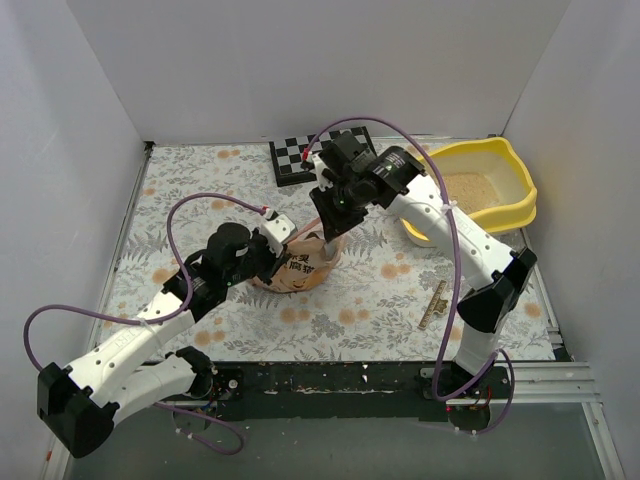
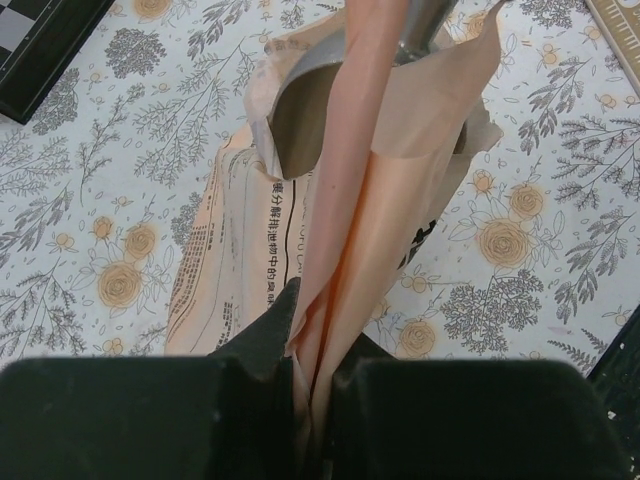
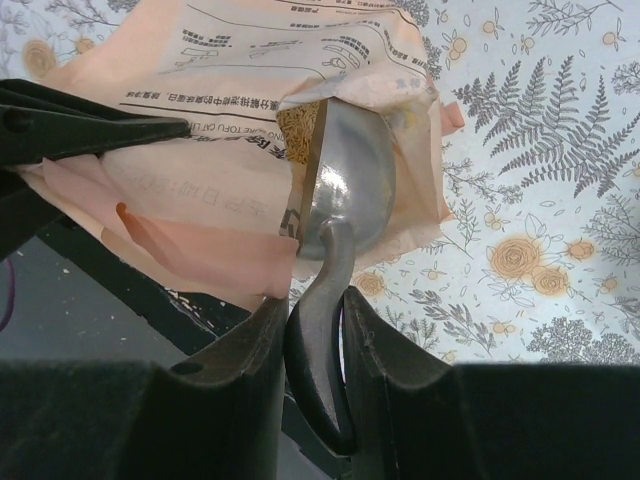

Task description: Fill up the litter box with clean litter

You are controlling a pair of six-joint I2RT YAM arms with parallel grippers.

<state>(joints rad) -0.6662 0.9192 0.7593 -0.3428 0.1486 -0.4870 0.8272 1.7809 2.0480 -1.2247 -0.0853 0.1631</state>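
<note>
The yellow litter box (image 1: 519,197) stands at the far right with pale beige litter (image 1: 470,190) inside. The peach-orange litter bag (image 1: 300,265) stands mid-table. My left gripper (image 2: 312,345) is shut on a fold of the bag (image 2: 340,200) at its rim. My right gripper (image 3: 315,330) is shut on the handle of the silver metal scoop (image 3: 350,185), whose bowl sits in the bag's mouth with beige granules (image 3: 297,125) just behind it. The scoop bowl also shows in the left wrist view (image 2: 300,105). In the top view my right gripper (image 1: 330,205) hangs over the bag.
A black-and-white checkerboard (image 1: 300,158) lies at the back centre. My right arm's white link passes by the litter box's near side. A flat tan strip (image 1: 432,305) lies on the floral tablecloth at the right front. White walls enclose the table.
</note>
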